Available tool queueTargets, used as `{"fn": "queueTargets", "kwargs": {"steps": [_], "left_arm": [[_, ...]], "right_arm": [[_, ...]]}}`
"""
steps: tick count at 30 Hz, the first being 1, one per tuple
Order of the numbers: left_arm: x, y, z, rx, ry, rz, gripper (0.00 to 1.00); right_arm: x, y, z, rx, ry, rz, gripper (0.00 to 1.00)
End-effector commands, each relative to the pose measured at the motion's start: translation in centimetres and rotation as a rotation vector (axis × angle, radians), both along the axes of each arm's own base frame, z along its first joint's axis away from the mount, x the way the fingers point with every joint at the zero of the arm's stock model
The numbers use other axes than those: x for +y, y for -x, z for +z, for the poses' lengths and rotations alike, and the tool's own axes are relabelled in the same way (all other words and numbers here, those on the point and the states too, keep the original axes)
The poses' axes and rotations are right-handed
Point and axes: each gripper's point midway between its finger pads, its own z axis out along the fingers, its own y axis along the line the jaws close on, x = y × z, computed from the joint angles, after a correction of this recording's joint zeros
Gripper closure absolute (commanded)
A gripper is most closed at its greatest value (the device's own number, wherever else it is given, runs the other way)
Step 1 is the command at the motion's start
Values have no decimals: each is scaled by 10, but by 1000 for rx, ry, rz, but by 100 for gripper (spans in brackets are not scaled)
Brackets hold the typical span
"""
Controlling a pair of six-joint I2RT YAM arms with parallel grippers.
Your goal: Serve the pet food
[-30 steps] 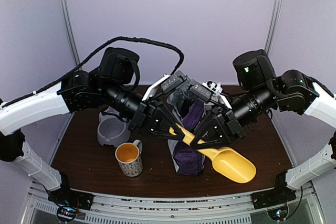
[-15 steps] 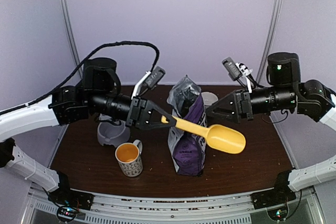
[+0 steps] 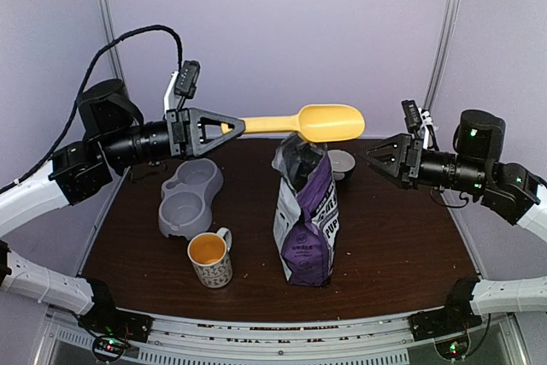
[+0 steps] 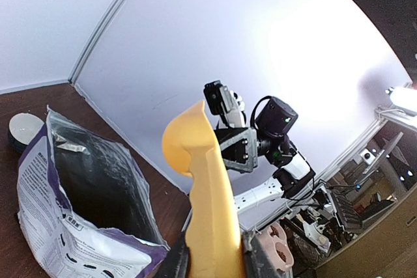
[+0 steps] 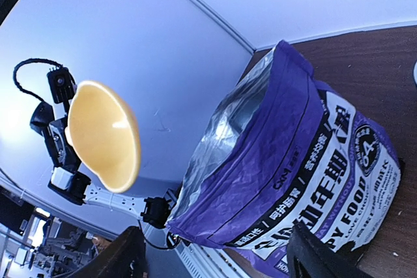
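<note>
The purple puppy food bag (image 3: 306,215) stands upright in the middle of the table with its top open. Its inside is dark, so no kibble shows. It also shows in the left wrist view (image 4: 65,226) and the right wrist view (image 5: 306,148). My left gripper (image 3: 229,126) is shut on the handle of the yellow scoop (image 3: 329,122) and holds it level, its cup just above the bag's mouth. The left wrist view shows the gripper (image 4: 212,260) clamping the scoop (image 4: 207,180). My right gripper (image 3: 379,156) is open and empty, to the right of the bag. It also shows in its own view (image 5: 221,255).
A grey double pet bowl (image 3: 190,197) lies left of the bag. An orange-lined patterned mug (image 3: 209,260) stands at the front left. A small round dish (image 3: 343,162) sits behind the bag on the right. Walls close the table at the back and sides.
My left arm has pulled back left and lifted the scoop from low in front of the bag to level above its mouth. My right arm has drawn back to the right.
</note>
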Motion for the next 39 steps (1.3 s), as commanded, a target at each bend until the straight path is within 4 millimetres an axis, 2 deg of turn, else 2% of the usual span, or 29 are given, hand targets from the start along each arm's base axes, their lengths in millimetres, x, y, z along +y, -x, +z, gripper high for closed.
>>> {"fn": "queueTargets", "kwargs": {"steps": [1, 7, 10, 17, 22, 26, 39], "left_arm": [[11, 2, 21, -60, 37, 19, 96], [9, 8, 14, -56, 18, -25, 93], [9, 10, 13, -57, 16, -32, 94], [9, 18, 16, -71, 26, -75, 94], [9, 19, 10, -63, 10, -77, 94], [10, 19, 9, -61, 10, -76, 94], [10, 22, 5, -54, -4, -94, 94]], "right_arm": [[12, 21, 37, -36, -172, 118, 26], [11, 23, 49, -75, -186, 113, 28], [13, 21, 54, -88, -182, 114, 32], [17, 11, 54, -96, -156, 92, 53], [20, 10, 57, -100, -166, 100, 70], [20, 11, 55, -100, -156, 102, 78], [17, 14, 58, -116, -160, 107, 86]]}}
